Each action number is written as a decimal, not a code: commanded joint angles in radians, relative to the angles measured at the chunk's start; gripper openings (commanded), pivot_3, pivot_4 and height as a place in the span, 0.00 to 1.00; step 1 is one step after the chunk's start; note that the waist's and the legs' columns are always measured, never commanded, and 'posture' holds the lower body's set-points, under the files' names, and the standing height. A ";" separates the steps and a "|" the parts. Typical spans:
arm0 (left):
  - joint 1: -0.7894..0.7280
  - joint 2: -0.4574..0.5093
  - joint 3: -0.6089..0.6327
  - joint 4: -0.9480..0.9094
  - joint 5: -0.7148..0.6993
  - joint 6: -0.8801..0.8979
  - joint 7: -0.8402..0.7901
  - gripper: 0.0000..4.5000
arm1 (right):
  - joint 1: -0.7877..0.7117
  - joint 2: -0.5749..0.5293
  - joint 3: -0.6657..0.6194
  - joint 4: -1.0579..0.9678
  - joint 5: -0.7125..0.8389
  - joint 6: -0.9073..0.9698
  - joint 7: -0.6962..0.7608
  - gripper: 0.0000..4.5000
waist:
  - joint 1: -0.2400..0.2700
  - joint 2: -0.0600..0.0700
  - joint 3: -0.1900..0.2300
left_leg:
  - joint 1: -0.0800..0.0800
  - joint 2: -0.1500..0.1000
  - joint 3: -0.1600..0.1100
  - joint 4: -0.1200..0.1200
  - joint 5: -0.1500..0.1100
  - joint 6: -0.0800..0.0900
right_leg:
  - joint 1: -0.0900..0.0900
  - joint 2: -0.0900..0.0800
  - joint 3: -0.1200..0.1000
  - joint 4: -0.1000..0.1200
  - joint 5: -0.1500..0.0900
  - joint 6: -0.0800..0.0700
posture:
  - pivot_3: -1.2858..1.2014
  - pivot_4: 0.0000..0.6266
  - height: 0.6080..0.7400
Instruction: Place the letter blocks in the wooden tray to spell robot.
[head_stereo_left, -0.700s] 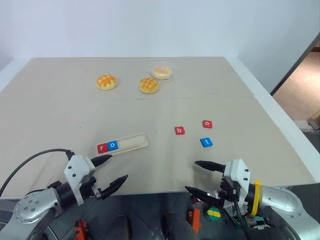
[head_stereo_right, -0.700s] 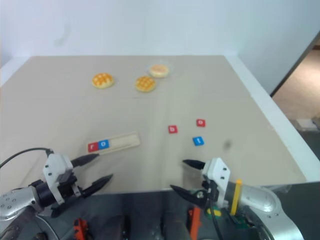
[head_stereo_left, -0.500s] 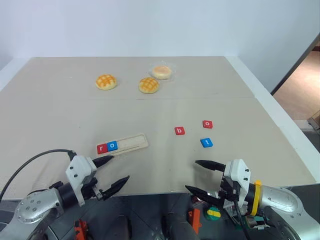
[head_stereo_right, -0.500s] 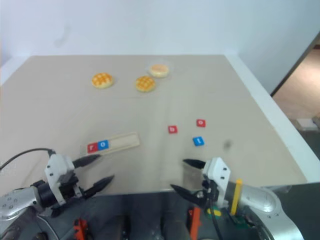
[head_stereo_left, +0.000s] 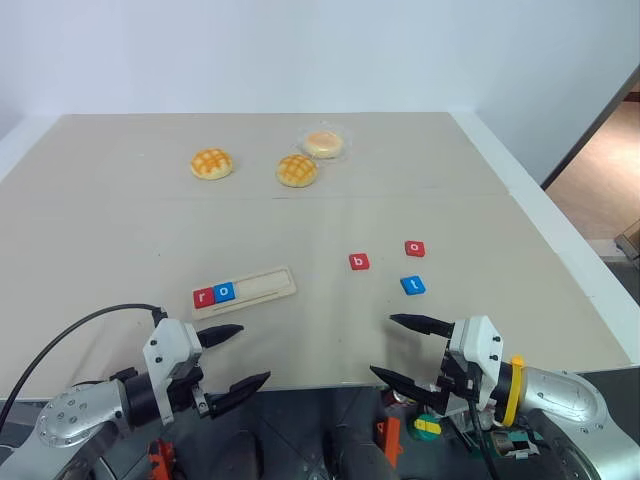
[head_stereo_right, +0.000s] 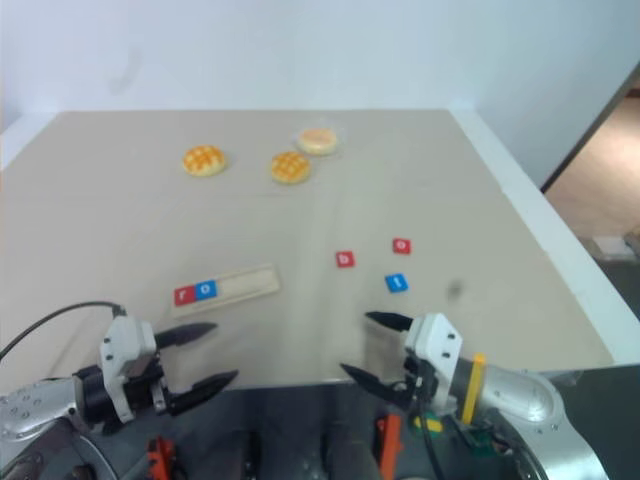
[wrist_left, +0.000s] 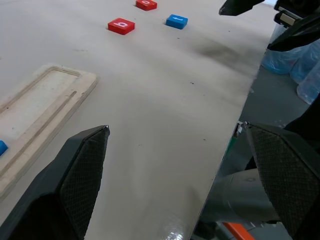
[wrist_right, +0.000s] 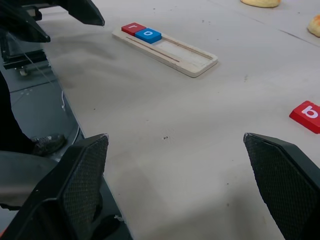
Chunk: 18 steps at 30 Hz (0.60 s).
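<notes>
The wooden tray (head_stereo_left: 246, 291) lies left of the table's centre, with a red r block (head_stereo_left: 204, 296) and a blue o block (head_stereo_left: 224, 292) at its left end. Loose on the table to its right are a red b block (head_stereo_left: 359, 262), a red o block (head_stereo_left: 414, 248) and a blue t block (head_stereo_left: 412, 285). My left gripper (head_stereo_left: 243, 355) hangs open at the table's near edge, just in front of the tray, with nothing in it. At the near edge on the right, below the t block, my right gripper (head_stereo_left: 394, 349) stands open and empty.
Two golden buns (head_stereo_left: 212, 163) (head_stereo_left: 297, 170) and a paler bun in a clear wrapper (head_stereo_left: 323, 143) sit at the far side of the table. The table's right edge (head_stereo_left: 560, 240) borders a drop to the floor.
My left gripper has drawn back toward the near edge and shifted slightly right, away from the tray. The right gripper and the blocks have stayed put.
</notes>
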<state>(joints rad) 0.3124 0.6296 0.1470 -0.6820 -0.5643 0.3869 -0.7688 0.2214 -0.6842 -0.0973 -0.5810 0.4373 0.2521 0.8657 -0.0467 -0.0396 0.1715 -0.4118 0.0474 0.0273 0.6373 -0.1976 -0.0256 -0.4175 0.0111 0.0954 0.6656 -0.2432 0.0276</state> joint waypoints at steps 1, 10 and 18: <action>-0.078 -0.011 0.039 0.049 0.020 -0.035 0.034 1.00 | -0.088 0.022 -0.004 0.008 0.030 0.015 -0.027 1.00 | 0.000 0.000 0.000 | 0.000 0.000 0.000 0.000 0.000 0.000 | 0.000 0.001 0.000 0.000 0.000 0.000 | 0.52 0.24 1.00; -0.374 0.136 -0.042 0.355 0.078 -0.066 -0.206 1.00 | -0.370 0.038 0.139 0.148 0.037 0.054 0.080 1.00 | -0.001 -0.002 0.002 | 0.003 -0.001 0.000 -0.001 -0.001 -0.001 | 0.002 0.002 0.001 0.000 0.000 0.000 | 0.52 0.24 1.00; -0.701 0.189 -0.200 0.689 0.162 -0.077 -0.439 1.00 | -0.583 0.049 0.254 0.298 0.061 0.057 0.301 1.00 | 0.000 -0.002 0.002 | -0.002 -0.001 -0.001 -0.002 -0.004 0.002 | -0.001 0.003 0.001 0.001 0.000 0.008 | 0.52 0.24 1.00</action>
<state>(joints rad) -0.3433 0.8056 -0.0366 -0.0368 -0.4283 0.3277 -1.1670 -0.3258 -0.6314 0.1386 -0.2996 0.5116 0.3564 1.1061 -0.0469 -0.0414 0.1730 -0.4159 0.0466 0.0256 0.6350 -0.2014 -0.0239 -0.4203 0.0143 0.0956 0.6665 -0.2432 0.0354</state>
